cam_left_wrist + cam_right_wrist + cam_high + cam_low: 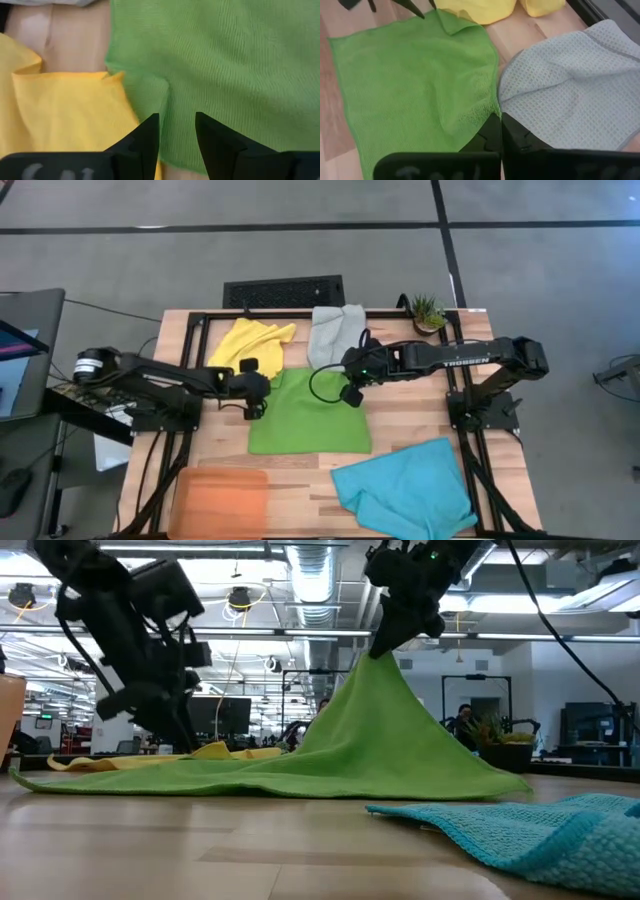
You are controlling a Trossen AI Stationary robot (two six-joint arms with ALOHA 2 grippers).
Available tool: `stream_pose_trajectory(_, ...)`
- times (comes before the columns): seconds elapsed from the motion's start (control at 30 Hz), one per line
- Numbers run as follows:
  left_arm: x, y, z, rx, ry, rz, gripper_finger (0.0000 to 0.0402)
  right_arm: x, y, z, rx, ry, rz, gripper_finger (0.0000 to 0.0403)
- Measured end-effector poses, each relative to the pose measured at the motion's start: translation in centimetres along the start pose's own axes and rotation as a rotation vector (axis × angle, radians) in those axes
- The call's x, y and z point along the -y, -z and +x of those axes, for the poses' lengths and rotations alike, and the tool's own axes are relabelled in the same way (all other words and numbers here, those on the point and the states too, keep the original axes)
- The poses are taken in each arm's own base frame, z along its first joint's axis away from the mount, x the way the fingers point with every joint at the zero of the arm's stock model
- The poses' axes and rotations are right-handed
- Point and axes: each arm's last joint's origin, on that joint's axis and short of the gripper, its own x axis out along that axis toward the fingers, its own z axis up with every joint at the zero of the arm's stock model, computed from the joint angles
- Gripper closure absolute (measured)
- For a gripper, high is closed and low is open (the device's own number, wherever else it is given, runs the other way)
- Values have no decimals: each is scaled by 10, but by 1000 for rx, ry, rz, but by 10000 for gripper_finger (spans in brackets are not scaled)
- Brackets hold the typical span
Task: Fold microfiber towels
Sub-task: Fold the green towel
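The green towel (308, 418) lies mid-bench between both arms. The right tool (385, 640) pinches its far right corner, lifted into a peak; the left tool (177, 131), fingers narrowly parted, hovers just over the far left corner, beside the yellow towel (252, 342). The fold probably runs from that far edge toward the near edge.

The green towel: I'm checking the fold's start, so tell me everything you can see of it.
The green towel is a soft, finely woven square cloth lying mid-table on the wooden table, mostly flat. The right gripper is shut on one far corner and lifts it into a tent-like peak in the low view. The opposite far corner is folded over beside the yellow towel, with the left gripper open just above it. The lifted corner sits beside the grey towel.
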Motion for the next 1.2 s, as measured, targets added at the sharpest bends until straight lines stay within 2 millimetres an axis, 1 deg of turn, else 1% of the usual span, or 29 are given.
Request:
stream_pose_trajectory(0.17, 5, -1, 17, -17, -9, 43, 283, 0, 0, 0, 0, 0, -13, 392)
stream_pose_trajectory(0.37, 8, -5, 28, -7, -123, 161, 283, 0, 0, 0, 1, -1, -12, 389)
stream_pose_trajectory(0.63, 8, -2, 28, -42, -131, 175, 284, 0, 0, 0, 1, -1, -12, 390)
stream_pose_trajectory(0.8, 9, 0, 29, -54, -130, 141, 284, 0, 0, 0, 1, -1, -12, 389)
stream_pose_trajectory(1.2, 7, 2, 28, -76, -188, 144, 284, 0, 0, 0, 1, -1, -12, 389)
